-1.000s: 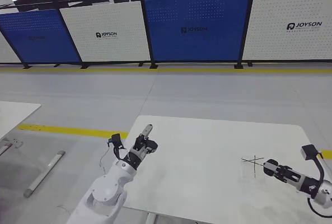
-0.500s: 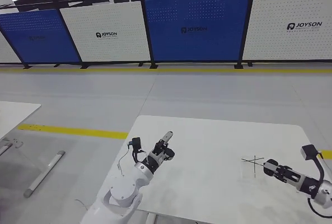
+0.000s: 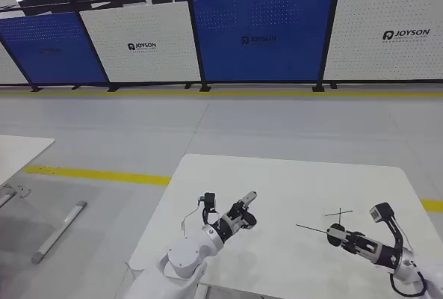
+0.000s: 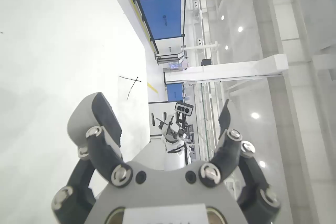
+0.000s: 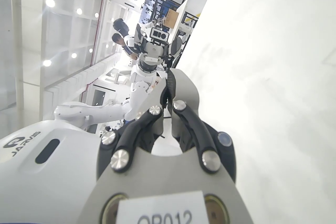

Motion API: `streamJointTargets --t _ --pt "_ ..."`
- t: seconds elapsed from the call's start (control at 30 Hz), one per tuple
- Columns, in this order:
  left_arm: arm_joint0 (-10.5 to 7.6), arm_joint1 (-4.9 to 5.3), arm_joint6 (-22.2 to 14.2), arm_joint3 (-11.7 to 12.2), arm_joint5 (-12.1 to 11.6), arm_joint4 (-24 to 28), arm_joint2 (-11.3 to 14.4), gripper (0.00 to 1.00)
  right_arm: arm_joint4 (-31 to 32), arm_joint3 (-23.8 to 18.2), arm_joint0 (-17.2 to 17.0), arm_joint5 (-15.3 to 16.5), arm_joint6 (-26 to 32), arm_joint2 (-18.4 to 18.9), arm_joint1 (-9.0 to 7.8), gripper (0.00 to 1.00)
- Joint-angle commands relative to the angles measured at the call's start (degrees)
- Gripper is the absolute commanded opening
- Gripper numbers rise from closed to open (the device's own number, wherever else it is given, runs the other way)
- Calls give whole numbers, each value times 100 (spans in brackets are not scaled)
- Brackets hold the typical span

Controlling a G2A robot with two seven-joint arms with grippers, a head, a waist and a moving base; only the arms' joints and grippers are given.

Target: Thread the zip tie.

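From the top, the white table (image 3: 281, 179) has both arms over it. The right gripper (image 3: 332, 232) is at about 4 o'clock on the table. Its jaws are pinched on one thin black zip tie (image 3: 311, 228). The tie sticks out toward 10 o'clock, up off the table, and points at the other arm. Two other ties (image 3: 339, 215) lie crossed on the table, just beside the right gripper at its 1 o'clock. The left gripper (image 3: 243, 203) is near the middle of the table, at about 9 o'clock from the right one and a little apart from it.

A second ago the right gripper sat by the pile of ties. Now it has picked one up and pulled it away. The left arm was back by the table's 8 o'clock edge, and it has swung in toward the middle. So I think the pick-up is done and the two arms are coming together to thread the tie.

The left wrist view shows the left gripper's jaws wide apart with nothing in them. The crossed ties lie on the table far ahead.

The right wrist view shows the right gripper's jaws pressed tight together. The tie is too thin to make out well there.
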State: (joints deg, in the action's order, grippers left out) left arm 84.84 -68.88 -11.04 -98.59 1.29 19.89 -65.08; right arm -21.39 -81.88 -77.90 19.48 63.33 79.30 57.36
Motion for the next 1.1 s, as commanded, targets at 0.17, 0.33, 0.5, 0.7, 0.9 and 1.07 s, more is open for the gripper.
streamJointTargets --t 0.17,0.33,0.5,0.7,0.9,1.07 --pt "1 0 9 2 -1 9 -2 100 -7 -1 1 0 3 4 -1 0" --pt "1 0 9 2 -1 9 -2 100 -7 -1 1 0 3 4 -1 0" --pt "1 0 9 2 -1 9 -2 100 -7 -1 1 0 3 4 -1 0" --pt "1 0 9 2 -1 9 -2 100 -7 -1 1 0 3 4 -1 0" --pt "1 0 9 2 -1 9 -2 100 -7 -1 1 0 3 4 -1 0" --pt "-58 24 -316 147 130 -192 41 100 -170 -299 -103 0 -188 -115 38 0"
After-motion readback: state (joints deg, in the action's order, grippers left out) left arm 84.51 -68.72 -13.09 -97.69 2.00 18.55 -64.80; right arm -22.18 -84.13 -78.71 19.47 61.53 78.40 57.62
